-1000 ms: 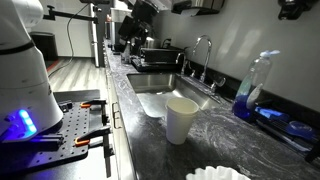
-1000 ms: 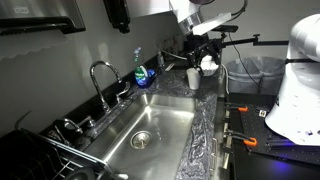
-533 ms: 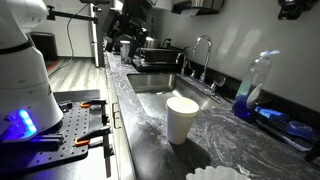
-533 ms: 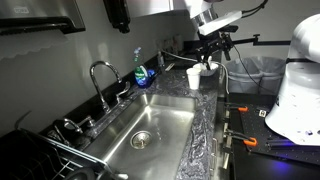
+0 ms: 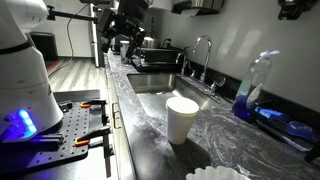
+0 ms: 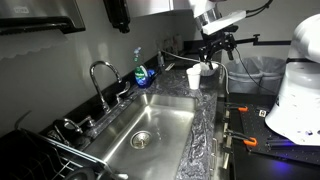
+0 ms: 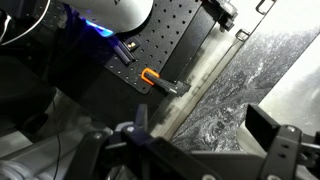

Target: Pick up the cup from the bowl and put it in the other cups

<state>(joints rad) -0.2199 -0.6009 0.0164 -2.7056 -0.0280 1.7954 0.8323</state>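
In an exterior view, 1 white robot base (image 5: pixel 25 75) is standing at the far left, with 1 blue light (image 5: pixel 22 123) glowing low on it. Just beside it, 1 black perforated board (image 5: pixel 70 125) is carrying 2 orange-handled tools (image 5: pixel 92 104). Above and behind the board, the end effector (image 5: pixel 124 42) is hanging high in the air. The wrist view is showing the end effector (image 7: pixel 190 150) spread wide, with nothing between its 2 fingers (image 7: pixel 285 150); below it are the board and the marbled tabletop (image 7: pixel 270 80).

Right of the board, the dark tabletop (image 5: pixel 140 135) is running past 1 steel sink (image 5: pixel 160 80). 1 white cup (image 5: pixel 182 120) is standing upright on the tabletop near the sink's front corner, well apart from the end effector. I cannot tell whether it is a single cup or a nested stack. At the bottom edge, 1 fluted white bowl (image 5: pixel 215 174) is peeking into view, near the cup and not touching it. Farther right, 1 faucet (image 5: pixel 203 55) is rising behind the sink, and 1 clear bottle of blue liquid (image 5: pixel 255 90) is standing near the wall.
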